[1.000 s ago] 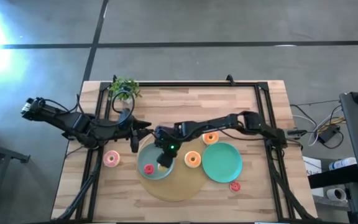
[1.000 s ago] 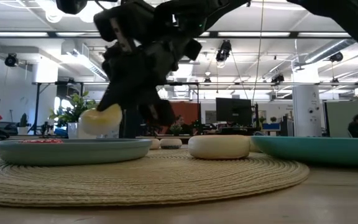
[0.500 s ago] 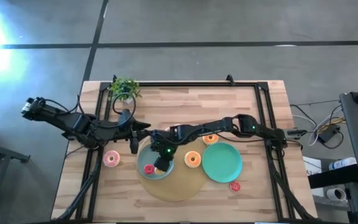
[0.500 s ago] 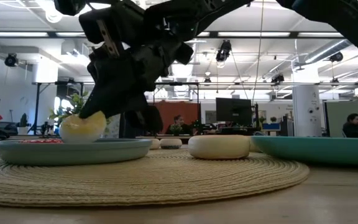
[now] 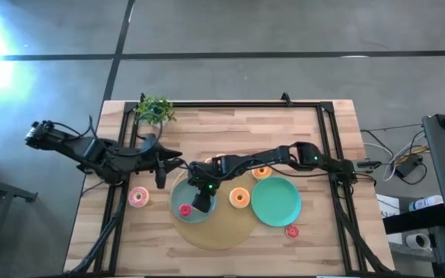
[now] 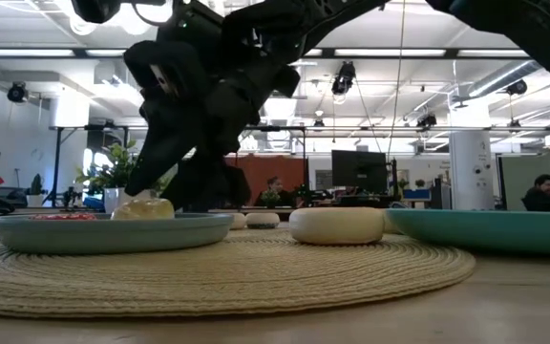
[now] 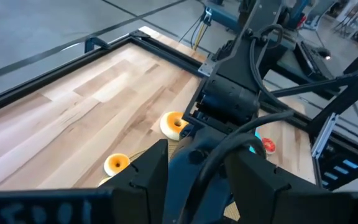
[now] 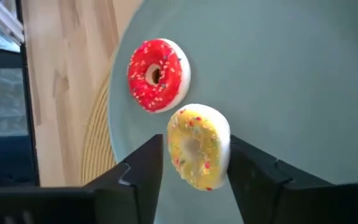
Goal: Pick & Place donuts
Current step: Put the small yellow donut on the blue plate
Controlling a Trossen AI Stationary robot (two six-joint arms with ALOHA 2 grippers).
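From above, the right gripper (image 5: pixel 201 202) is reaching across the wooden table (image 5: pixel 230 127) and hovering over the grey-blue plate (image 5: pixel 184 220), which is lying on the left part of a round woven mat (image 5: pixel 222 235); a red donut (image 5: pixel 184 209) is sitting on that plate's left side, while a pink donut (image 5: pixel 137 198) is lying on bare wood to the plate's left, an orange donut (image 5: pixel 239 198) is resting on the mat between the two plates, another orange donut (image 5: pixel 262 171) is lying just beyond the green plate (image 5: pixel 275 202), and a small red donut (image 5: pixel 291 230) is sitting near that plate's front right edge. The left gripper (image 5: pixel 159 166) is waiting over the table's left side, near a small leafy plant (image 5: pixel 154 109), and its fingers are partly open. At table height, the yellow donut (image 6: pixel 143 208) is resting on the grey-blue plate (image 6: pixel 113 232) directly beneath the dark right gripper (image 6: pixel 175 186). The left wrist camera is looking across at the right arm (image 7: pixel 235 102), with the two orange donuts (image 7: pixel 174 125) lying beyond it. In the right wrist view, the yellow donut (image 8: pixel 197 146) is standing between the right gripper's parted fingers (image 8: pixel 138 168) without visibly touching them, released, just beside the red donut (image 8: pixel 157 74) on the plate.
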